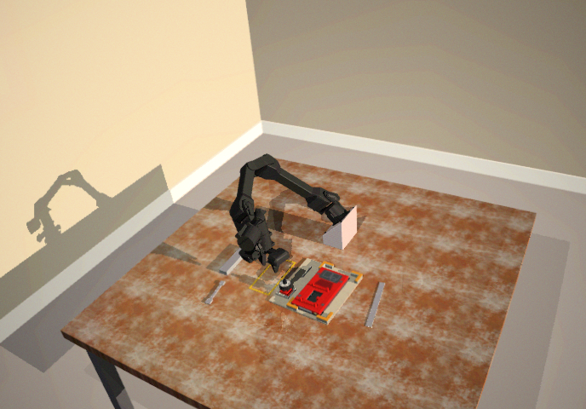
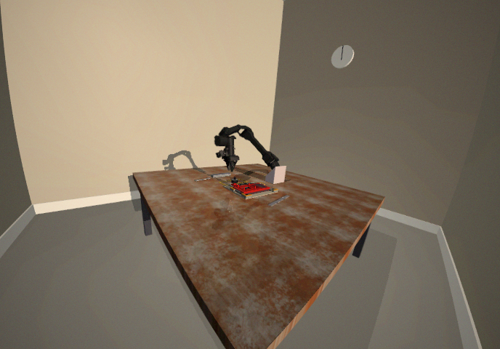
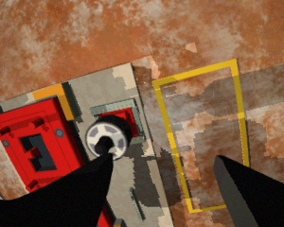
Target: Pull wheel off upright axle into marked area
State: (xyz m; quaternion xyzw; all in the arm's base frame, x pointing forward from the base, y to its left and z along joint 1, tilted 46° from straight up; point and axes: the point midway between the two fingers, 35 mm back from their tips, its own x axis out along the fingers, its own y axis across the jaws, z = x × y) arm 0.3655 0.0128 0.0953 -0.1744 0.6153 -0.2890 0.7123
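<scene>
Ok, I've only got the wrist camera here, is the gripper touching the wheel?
Observer: No. From the side, the open gripper hangs above the wheel with a gap between them.
Operator: Anything lying near the yellow box that I can't see?
Observer: Yes, a small grey bar lies on the table, on the side of the yellow box away from the red board.
</scene>
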